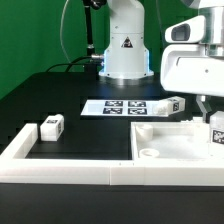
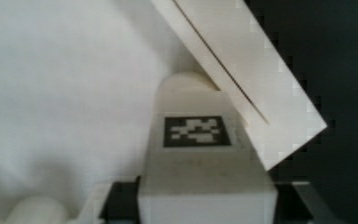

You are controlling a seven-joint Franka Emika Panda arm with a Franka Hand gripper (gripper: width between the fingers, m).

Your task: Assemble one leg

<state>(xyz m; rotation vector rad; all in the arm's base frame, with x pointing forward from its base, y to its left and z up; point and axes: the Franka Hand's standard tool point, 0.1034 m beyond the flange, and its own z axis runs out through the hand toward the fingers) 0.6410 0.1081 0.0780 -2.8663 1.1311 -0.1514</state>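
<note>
My gripper [image 2: 206, 203] is shut on a leg [image 2: 197, 135], a white block with a square black-and-white tag facing the wrist camera. Dark fingers [image 2: 130, 200] press on both of its sides. In the exterior view the gripper [image 1: 209, 113] holds this leg [image 1: 216, 133] upright at the right end of the large flat white panel [image 1: 170, 142]. Whether the leg touches the panel I cannot tell. The panel's raised edge [image 2: 247, 70] runs slanted past the leg. A second leg [image 1: 52, 125] lies at the left, and a third [image 1: 178, 103] lies beside the marker board.
The marker board [image 1: 125, 107] lies flat behind the panel. A low white rail [image 1: 70, 172] runs along the front and up the left side. The arm's white base [image 1: 125, 50] stands at the back on the black table.
</note>
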